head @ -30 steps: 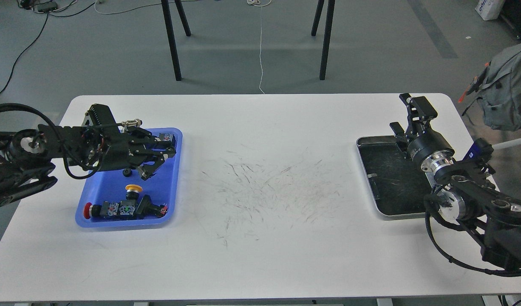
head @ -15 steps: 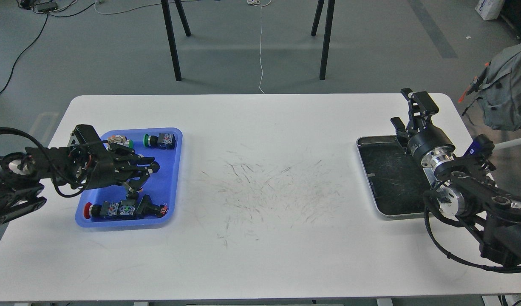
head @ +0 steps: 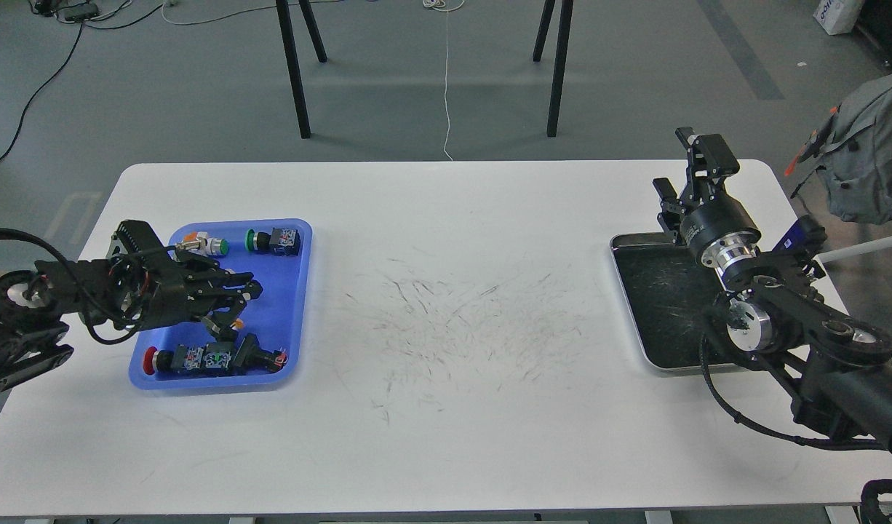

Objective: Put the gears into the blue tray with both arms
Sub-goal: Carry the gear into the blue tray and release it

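Note:
The blue tray (head: 302,291) sits at the table's left and holds coloured push-button switches. No gears show; any in the tray are hidden under my left arm. My left gripper (head: 241,298) hovers over the tray's middle, fingers spread, open with nothing seen between them. My right gripper (head: 677,171) stands raised over the far edge of the silver tray (head: 615,273) at the right, open and empty. That tray's dark inside looks bare where my arm does not cover it.
Switches in the blue tray: a green-capped one (head: 273,240) and another (head: 202,244) at the far end, a red-capped row (head: 213,359) at the near end. Black table legs (head: 295,73) stand beyond the table. A grey bag (head: 871,145) hangs at the right.
My left arm has pulled back to the left and toward me across the blue tray, uncovering the far switches. My right gripper has moved slightly left and farther away.

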Tool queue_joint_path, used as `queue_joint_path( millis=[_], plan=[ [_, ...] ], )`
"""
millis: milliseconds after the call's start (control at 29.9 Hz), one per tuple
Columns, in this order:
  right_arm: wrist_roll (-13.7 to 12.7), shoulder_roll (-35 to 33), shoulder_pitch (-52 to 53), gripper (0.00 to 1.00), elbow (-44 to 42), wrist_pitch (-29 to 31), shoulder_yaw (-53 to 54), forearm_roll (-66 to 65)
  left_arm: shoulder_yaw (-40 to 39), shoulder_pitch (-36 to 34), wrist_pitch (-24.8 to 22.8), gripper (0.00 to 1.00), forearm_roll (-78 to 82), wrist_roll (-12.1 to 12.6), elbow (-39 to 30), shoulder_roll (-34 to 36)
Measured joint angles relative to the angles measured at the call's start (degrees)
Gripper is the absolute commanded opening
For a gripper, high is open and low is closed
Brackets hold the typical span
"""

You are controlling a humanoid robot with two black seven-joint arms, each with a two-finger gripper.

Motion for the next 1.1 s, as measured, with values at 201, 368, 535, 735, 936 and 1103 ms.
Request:
queue_joint_path(
  millis=[201, 368, 535, 735, 936, 1103],
  plan=[
    [0.0, 0.24, -0.17, 0.93, -0.04, -0.02, 2.21, 0.06, -0.03, 0.31, -0.25, 0.21, -0.77, 0.0, 0.65, -1.56],
    [0.0, 0.87, -0.27, 0.93, -0.04, -0.03, 3.42, 0.08, -0.01, 0.74, -0.27, 0.22, -1.08, 0.0, 1.33, -2.28],
    [0.0, 0.93, -0.46, 0.93, -0.04, -0.08, 3.5, 0.09, 0.05, 1.58, -0.27, 0.22, -1.14, 0.0, 1.86, -2.39],
    [0.0, 0.93, -0.55, 0.93, -0.02, -0.08, 3.35, 0.09, 0.05, 1.85, -0.26, 0.22, -1.15, 0.0, 2.75, -2.39],
    [0.0, 0.92, -0.66, 0.93, 0.07, -0.01, 3.34, 0.09, -0.02, 1.95, -0.24, 0.22, -1.3, 0.0, 3.78, -2.62],
    [0.0, 0.92, -0.66, 0.93, 0.13, -0.01, 3.32, 0.09, -0.02, 1.95, -0.21, 0.26, -2.15, 0.0, 3.89, -2.63]
  ],
)
